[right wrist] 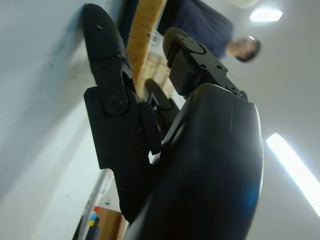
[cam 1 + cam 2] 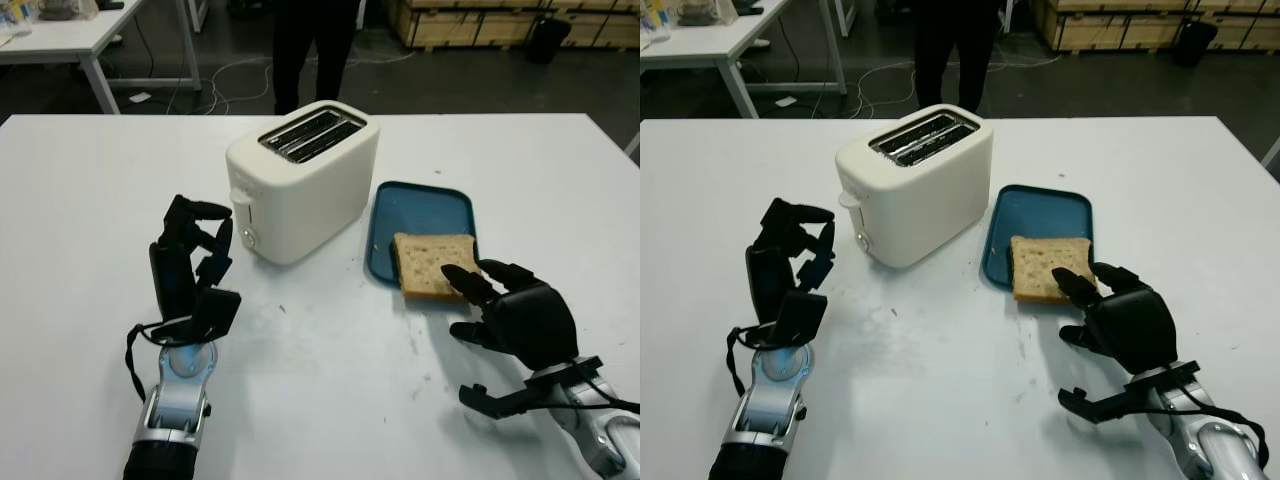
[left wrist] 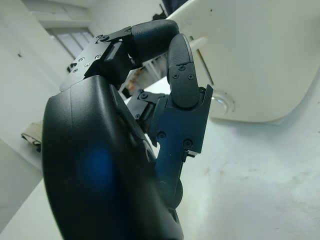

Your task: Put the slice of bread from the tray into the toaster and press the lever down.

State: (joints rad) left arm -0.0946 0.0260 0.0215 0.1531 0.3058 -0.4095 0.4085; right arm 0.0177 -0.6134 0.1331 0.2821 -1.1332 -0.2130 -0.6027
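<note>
Bread [image 2: 433, 264] is seen in the left eye view lying flat on the near end of a blue tray [image 2: 425, 203], its near edge overhanging the tray's rim. The tray sits just beside the cream toaster [image 2: 303, 178], whose slots face upward. Bare white table [image 2: 330, 390] is left between the two arms. The right hand [image 2: 500, 300] is held open, empty, a fingertip over the slice's near corner; contact cannot be judged.

In the left wrist view, the left hand [image 3: 150, 100] is shown curled, holding nothing, near the toaster's lever end.

In the right wrist view, a person [image 1: 210, 25] is seen beyond the fingers.

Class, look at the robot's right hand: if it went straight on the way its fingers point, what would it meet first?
Most likely the slice of bread on the blue tray; the right hand is open, its fingertips at the slice's near edge, though height is unclear.
</note>
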